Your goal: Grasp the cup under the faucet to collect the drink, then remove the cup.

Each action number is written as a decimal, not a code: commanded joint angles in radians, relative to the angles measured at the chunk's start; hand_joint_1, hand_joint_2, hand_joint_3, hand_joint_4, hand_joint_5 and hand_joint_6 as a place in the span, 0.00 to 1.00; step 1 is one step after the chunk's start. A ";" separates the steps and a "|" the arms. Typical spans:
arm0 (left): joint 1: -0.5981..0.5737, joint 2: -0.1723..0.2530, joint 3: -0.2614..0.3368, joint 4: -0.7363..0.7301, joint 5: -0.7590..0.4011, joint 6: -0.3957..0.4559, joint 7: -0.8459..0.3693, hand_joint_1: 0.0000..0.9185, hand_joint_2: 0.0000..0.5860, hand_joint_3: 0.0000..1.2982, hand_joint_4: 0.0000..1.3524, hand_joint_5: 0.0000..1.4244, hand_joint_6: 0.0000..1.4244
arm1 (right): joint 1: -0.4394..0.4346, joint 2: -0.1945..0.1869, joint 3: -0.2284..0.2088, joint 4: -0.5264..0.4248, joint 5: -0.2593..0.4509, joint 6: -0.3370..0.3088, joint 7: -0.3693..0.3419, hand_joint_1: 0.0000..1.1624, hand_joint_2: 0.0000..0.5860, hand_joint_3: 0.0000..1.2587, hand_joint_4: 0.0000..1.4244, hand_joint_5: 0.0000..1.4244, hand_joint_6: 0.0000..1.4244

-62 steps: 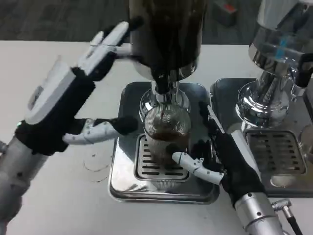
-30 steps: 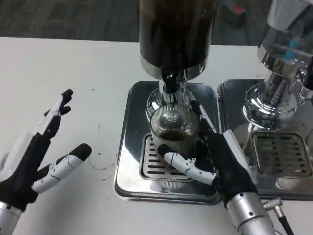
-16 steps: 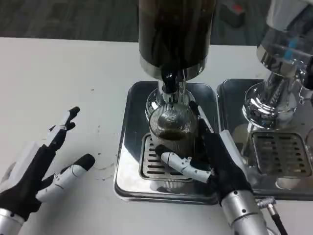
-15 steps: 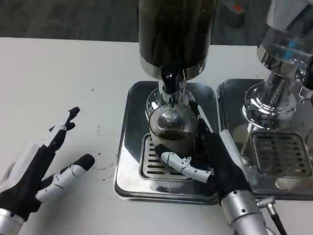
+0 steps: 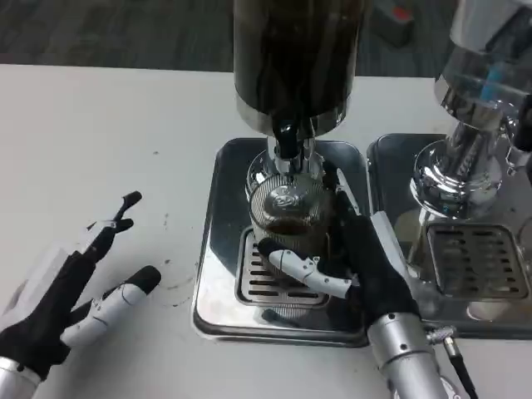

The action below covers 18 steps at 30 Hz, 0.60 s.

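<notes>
Head view: right hand (image 5: 357, 262) gripped the filled cup (image 5: 289, 218) under the faucet (image 5: 287, 143); left hand (image 5: 71, 291) lay open; lifting out appeared next

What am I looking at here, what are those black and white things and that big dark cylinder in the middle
You are looking down from a camera on a humanoid robot's head or chest at a white table. The black and white things are its two hands.

The right hand is wrapped around a clear ribbed cup with some dark drink in it. The cup stands on a metal drip tray, right under the faucet of the dark cylinder, which is a drink dispenser.

The left hand holds nothing; its fingers are spread over the bare table, off to the side.

On the right stands a second, shiny dispenser on its own tray.
</notes>
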<state>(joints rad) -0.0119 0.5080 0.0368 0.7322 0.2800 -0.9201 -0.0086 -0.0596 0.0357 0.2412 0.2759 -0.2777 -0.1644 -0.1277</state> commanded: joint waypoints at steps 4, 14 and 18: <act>0.015 0.009 -0.001 -0.013 -0.026 0.013 -0.015 0.00 0.23 0.06 0.03 0.08 0.00 | -0.003 0.018 0.003 0.026 0.007 -0.005 -0.005 0.78 0.31 0.00 0.13 0.16 0.21; 0.021 0.008 -0.004 -0.020 -0.046 0.019 -0.025 0.00 0.23 0.06 0.03 0.08 0.00 | 0.020 0.036 0.002 0.017 -0.006 0.004 -0.045 0.82 0.36 0.09 0.29 0.29 0.34; 0.019 0.007 -0.004 -0.019 -0.048 0.019 -0.030 0.00 0.23 0.06 0.03 0.08 0.00 | 0.023 0.036 0.005 0.011 -0.013 0.002 -0.064 0.83 0.37 0.14 0.34 0.34 0.39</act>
<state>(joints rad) -0.0011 0.5080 0.0352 0.7210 0.2412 -0.9104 -0.0248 -0.0603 0.0566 0.2414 0.2833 -0.2861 -0.1693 -0.1794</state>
